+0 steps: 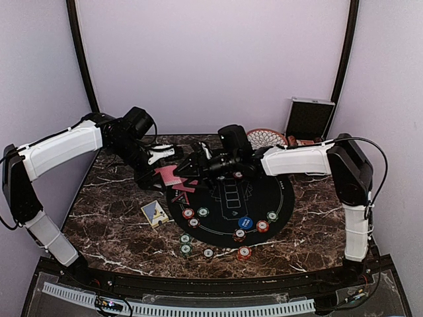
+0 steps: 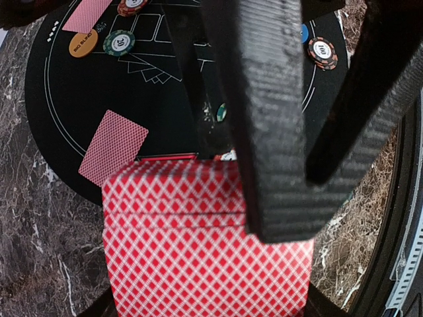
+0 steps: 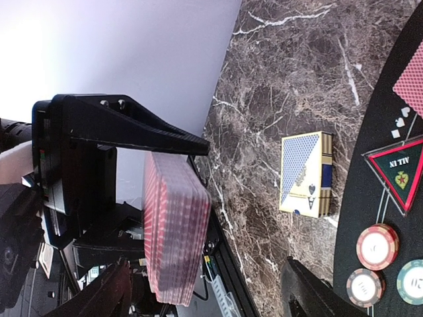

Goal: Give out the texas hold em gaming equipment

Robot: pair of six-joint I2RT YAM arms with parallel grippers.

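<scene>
Two robot arms meet over a dark marble worktop, above the upper left rim of a round black mat. The left claw is clamped tight on the deck, a thick stack of red diamond-backed cards. Its black fingers grip the deck's edges. The right claw faces it with its fingers spread wide and nothing held between them.

Seen from the right wrist, the deck stands on edge in the lower left centre of the frame, its long axis running top to bottom. Its lower end hangs in the gap between the right claw's fingers, nearer the left one. I cannot tell whether either finger touches it. The deck therefore lies straight ahead of the right claw, the only free one. The likely next step is drawing a card off the stack, which would call for the fingers to close across the stack's short width.

On the mat, a card lies face down near the left rim, with a second card at the upper left of the left wrist view. Chips are scattered along the lower arc, along with a blue disc, and an orange disc lies on the far side. A blue and yellow box lies on the worktop just left of the mat.
</scene>
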